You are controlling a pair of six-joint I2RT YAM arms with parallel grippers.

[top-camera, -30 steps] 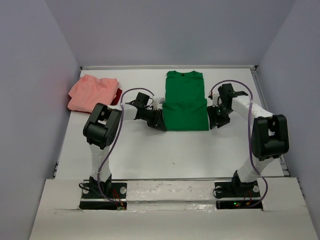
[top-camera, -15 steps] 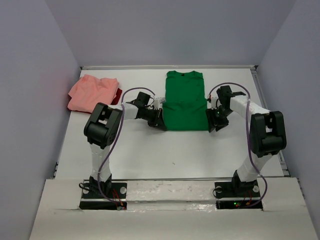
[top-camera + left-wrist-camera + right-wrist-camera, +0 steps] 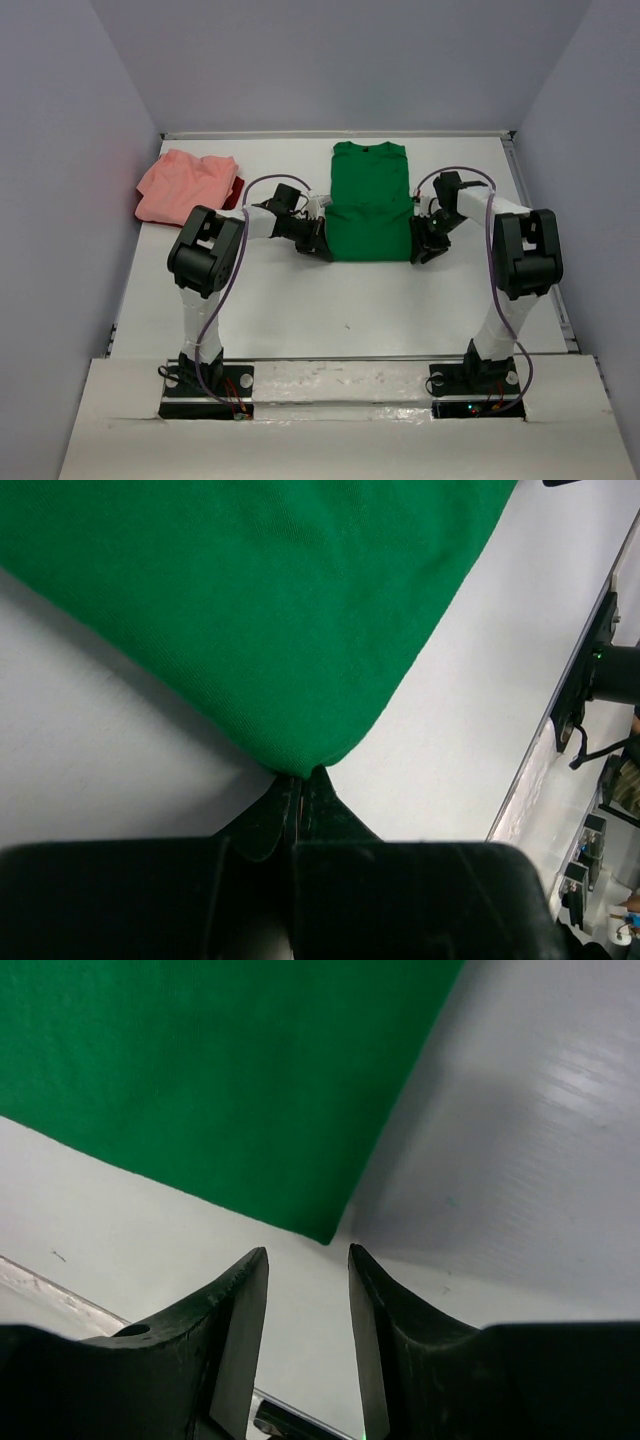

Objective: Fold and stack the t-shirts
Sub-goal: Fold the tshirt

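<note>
A bright green t-shirt (image 3: 370, 200) lies flat on the white table, sleeves folded in, collar at the far end. My left gripper (image 3: 322, 250) is at its near left corner, shut on that corner of the green cloth (image 3: 300, 765). My right gripper (image 3: 420, 250) is at the near right corner, open, its fingertips (image 3: 258, 1260) just short of the cloth corner (image 3: 325, 1230), not touching it. A crumpled salmon-pink t-shirt (image 3: 185, 185) lies at the far left, with a bit of dark red cloth (image 3: 236, 192) showing under its right edge.
The table (image 3: 330, 310) has raised edges at the back (image 3: 340, 133) and right (image 3: 540, 240). Grey walls stand on three sides. Both arm bases (image 3: 205, 385) sit on the near rail.
My right gripper has moved left, closer to the green shirt's near right corner. My left gripper has stayed at the near left corner.
</note>
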